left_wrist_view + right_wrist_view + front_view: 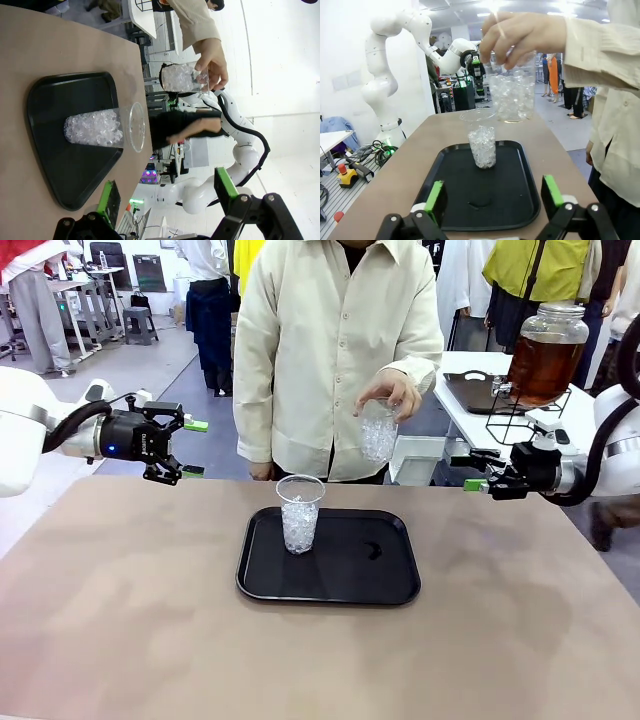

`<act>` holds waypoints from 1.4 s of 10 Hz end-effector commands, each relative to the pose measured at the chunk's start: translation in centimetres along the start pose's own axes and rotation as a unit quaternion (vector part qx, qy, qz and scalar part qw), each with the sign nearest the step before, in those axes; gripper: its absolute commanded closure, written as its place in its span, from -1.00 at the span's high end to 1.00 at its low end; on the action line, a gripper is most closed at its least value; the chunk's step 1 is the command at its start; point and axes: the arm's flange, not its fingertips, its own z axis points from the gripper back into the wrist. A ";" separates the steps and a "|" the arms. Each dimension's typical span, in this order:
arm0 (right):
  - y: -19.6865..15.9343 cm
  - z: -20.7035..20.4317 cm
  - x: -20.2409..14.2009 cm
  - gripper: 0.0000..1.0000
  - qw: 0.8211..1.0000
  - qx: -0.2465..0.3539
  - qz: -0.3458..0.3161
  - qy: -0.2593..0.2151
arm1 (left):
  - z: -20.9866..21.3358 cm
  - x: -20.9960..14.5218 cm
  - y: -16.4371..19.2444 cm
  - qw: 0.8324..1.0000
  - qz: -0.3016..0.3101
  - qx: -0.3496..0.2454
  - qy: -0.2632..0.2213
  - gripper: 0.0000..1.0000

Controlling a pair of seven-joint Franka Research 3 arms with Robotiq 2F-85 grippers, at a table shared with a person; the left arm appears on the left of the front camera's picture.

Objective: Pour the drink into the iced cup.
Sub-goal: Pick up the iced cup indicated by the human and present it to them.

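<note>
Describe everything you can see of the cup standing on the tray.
The cup is clear and looks like thin plastic, wider at the rim than at the base. It stands upright on the black tray, in its far left part. Ice fills it to well over half, with no coloured liquid among it. It has no lid or straw. Only the tray touches it from outside.

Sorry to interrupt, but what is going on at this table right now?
A person's hand holds a clear cup of ice in the air at the far side of the table. A second iced cup stands upright on the black tray. The left tool and the right tool hang open at either side, holding nothing. The jar of amber drink sits on a side table behind, and no drink shows in either cup.
</note>
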 end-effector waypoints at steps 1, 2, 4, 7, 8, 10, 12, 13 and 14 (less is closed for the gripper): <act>0.0 -0.2 0.4 1.00 1.000 0.000 0.003 0.001 | 0.0 0.0 -0.1 1.000 -0.001 0.001 0.000 1.00; 0.0 -0.2 0.4 1.00 1.000 0.000 0.003 0.001 | 0.0 0.0 -0.1 1.000 -0.001 0.001 0.000 1.00; 0.0 -0.2 0.4 1.00 1.000 0.000 0.003 0.001 | 0.0 0.0 -0.1 1.000 -0.001 0.001 0.000 1.00; 0.0 -0.2 0.4 1.00 1.000 0.000 0.003 0.001 | 0.0 0.0 -0.1 1.000 -0.001 0.001 0.000 1.00; 0.0 -0.2 0.4 1.00 1.000 0.000 0.003 0.001 | 0.0 0.0 -0.1 1.000 -0.001 0.001 0.000 1.00; 0.0 -0.2 0.4 1.00 1.000 0.000 0.003 0.001 | 0.0 0.0 -0.1 1.000 -0.001 0.001 0.000 1.00; 0.0 -0.2 0.4 1.00 1.000 0.000 0.003 0.001 | 0.0 0.0 -0.1 1.000 -0.001 0.001 0.000 1.00; 0.0 -0.2 0.4 1.00 1.000 0.000 0.003 0.001 | 0.0 0.0 -0.1 1.000 -0.001 0.001 0.000 1.00; 0.0 -0.2 0.4 1.00 1.000 0.000 0.003 0.001 | 0.0 0.0 -0.1 1.000 -0.001 0.001 0.000 1.00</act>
